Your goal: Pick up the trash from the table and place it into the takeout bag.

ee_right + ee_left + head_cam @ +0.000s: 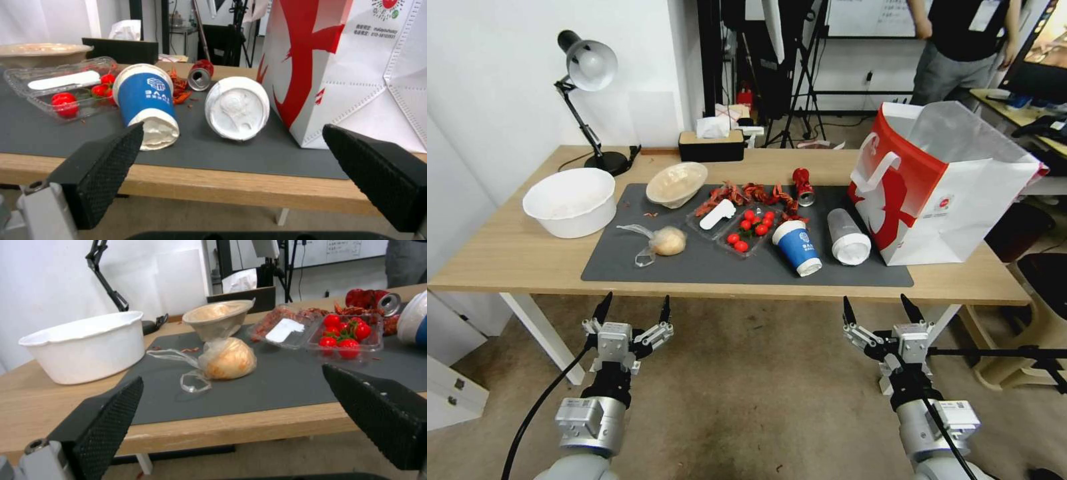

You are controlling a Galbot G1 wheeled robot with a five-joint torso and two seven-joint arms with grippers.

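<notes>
Takeout bag (356, 73) — top, handles and far side cut off by the right wrist view's edge; the small print under its logo was too small to read. Blue paper cup (413, 323) — cropped at the left wrist view's edge, only a sliver of blue and white showing. Crushed red can (200, 77) — body hidden behind its own open end; shallow beige bowl (40, 53) partly cut by the frame edge.
</notes>
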